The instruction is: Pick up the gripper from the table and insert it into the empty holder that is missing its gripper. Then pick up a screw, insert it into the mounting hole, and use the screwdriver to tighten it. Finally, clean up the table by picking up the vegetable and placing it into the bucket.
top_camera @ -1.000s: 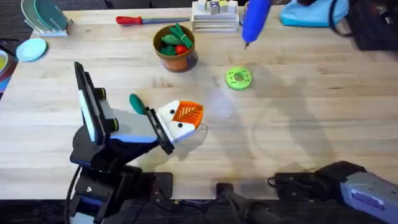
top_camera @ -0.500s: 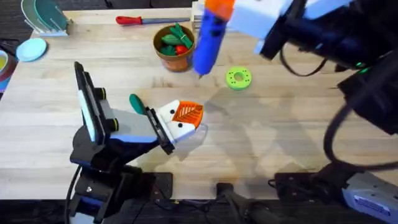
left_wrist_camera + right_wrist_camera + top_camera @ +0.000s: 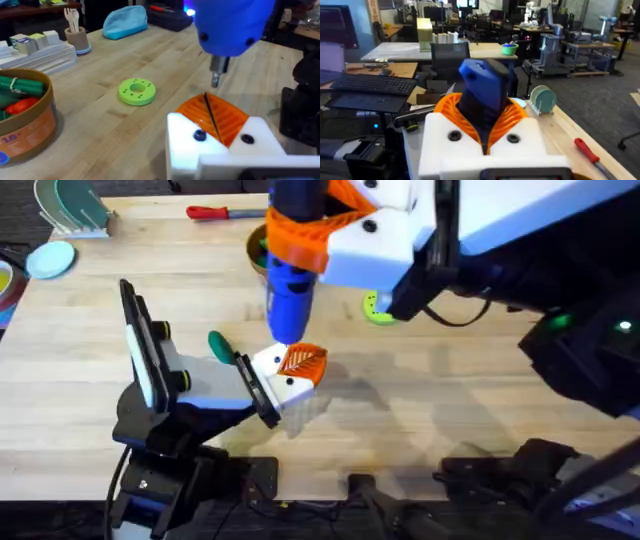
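Right end effector (image 3: 300, 235), upper centre of overhead view, clamped on the blue screwdriver (image 3: 290, 295), bit pointing down just above the orange gripper (image 3: 302, 362) seated in the white holder (image 3: 275, 375) at centre. Left end effector (image 3: 285, 385) state: closed, empty. Vegetable (image 3: 219, 344) on table (image 3: 450, 380), just left.

Your overhead camera sits above the arm bases, looking down and forward across the worktop (image 3: 450, 420). Your left wrist camera rides low and close, facing along the wood toward the far clutter; it shares with the overhead the lime-green disc (image 3: 137, 91), the screwdriver (image 3: 227, 30) tip and the bucket (image 3: 30, 130). Your right wrist camera appears raised, looking past the screwdriver's body (image 3: 482, 95) into the room beyond; its shared items include the red-handled tool (image 3: 588, 150) and the dish rack.
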